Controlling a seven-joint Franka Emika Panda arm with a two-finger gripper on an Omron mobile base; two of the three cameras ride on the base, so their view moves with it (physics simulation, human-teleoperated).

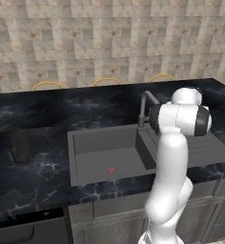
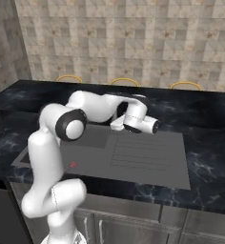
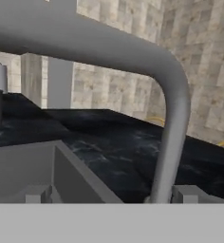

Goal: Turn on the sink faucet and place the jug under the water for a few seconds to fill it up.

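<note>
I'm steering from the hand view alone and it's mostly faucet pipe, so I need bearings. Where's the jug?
Observer: The jug stands upright on the black counter, left of the sink and apart from it.
Operator: Is any water running?
Observer: No stream shows below the faucet, and the red drain mark is in plain sight.
Operator: What's on the basin's other side?
Observer: A ribbed drainboard, part of the same sink.

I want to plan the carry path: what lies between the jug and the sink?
In the left base view, only bare dark marbled counter lies between the jug and the sink's left rim.
</note>
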